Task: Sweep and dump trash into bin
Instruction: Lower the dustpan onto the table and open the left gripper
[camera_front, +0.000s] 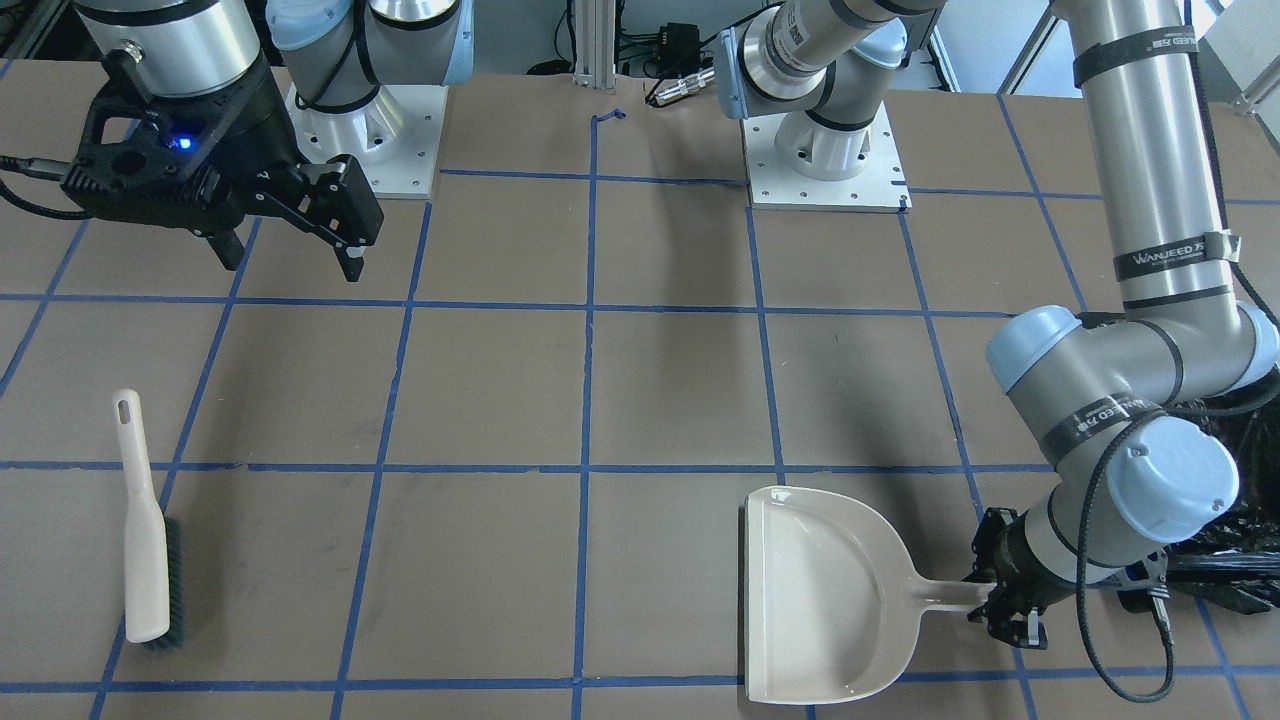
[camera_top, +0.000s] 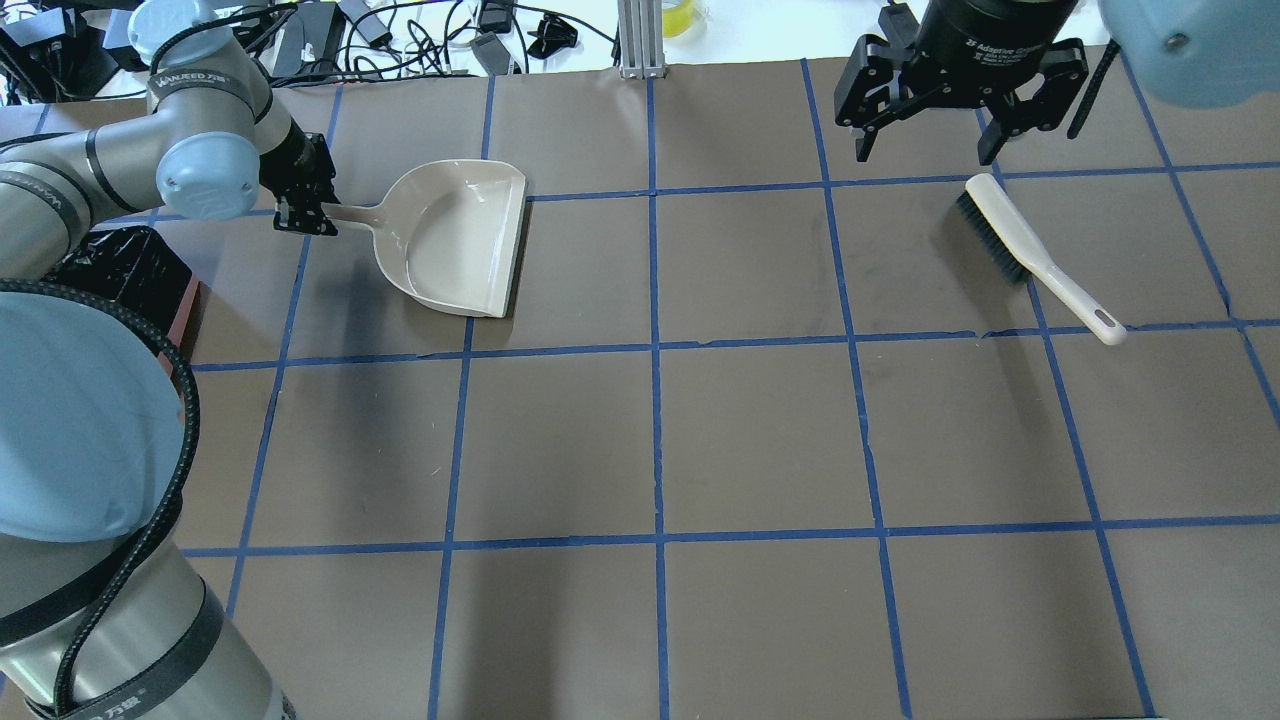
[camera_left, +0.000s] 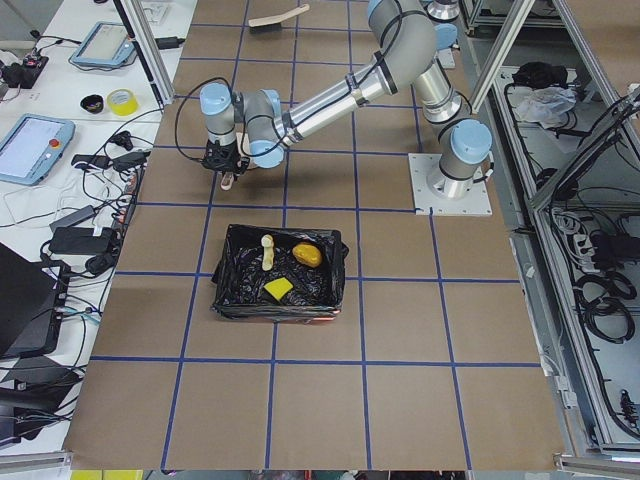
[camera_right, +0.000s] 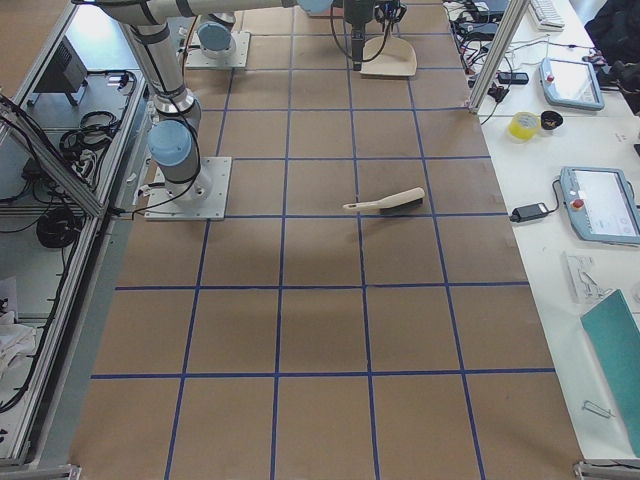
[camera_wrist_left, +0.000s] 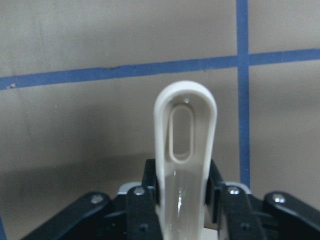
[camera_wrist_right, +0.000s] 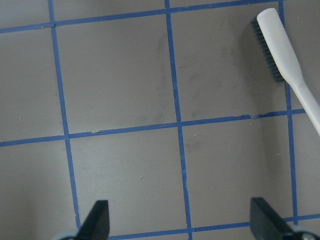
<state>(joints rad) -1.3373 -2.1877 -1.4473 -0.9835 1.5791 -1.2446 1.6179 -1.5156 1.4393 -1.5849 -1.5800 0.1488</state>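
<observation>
Brown paper ruled with blue tape covers the table (camera_top: 760, 440). In the left-side view I find the bin (camera_left: 232, 305) at centre frame with the trash (camera_left: 305, 257) already inside it: a golden lump (camera_left: 309, 253), a tan pastry (camera_left: 267, 252) and a yellow sponge wedge (camera_left: 279, 289).

The dustpan (camera_top: 455, 240) lies flat and empty in the upper left of the overhead view. My left gripper (camera_top: 305, 213) is clamped on its handle (camera_wrist_left: 186, 125), and the wrist camera shows a finger pressed against each side of it.

I judge the dumping done, so the step in hand is letting the pan go. To do that well I would spread the jaws wide before any lift. Then I would rise straight up so the handle is neither dragged nor flipped, and mind the bin, which stands close by that wrist.

In the overhead view the bin sits near the left gripper, below and to the left of it at the frame's left edge, partly hidden by the arm.

My right gripper (camera_top: 925, 150) is spread wide and holds nothing. It hovers at the top right of that view, just above the bristle end of the brush (camera_top: 1010, 240), well apart from the bin on the far side of the table.
</observation>
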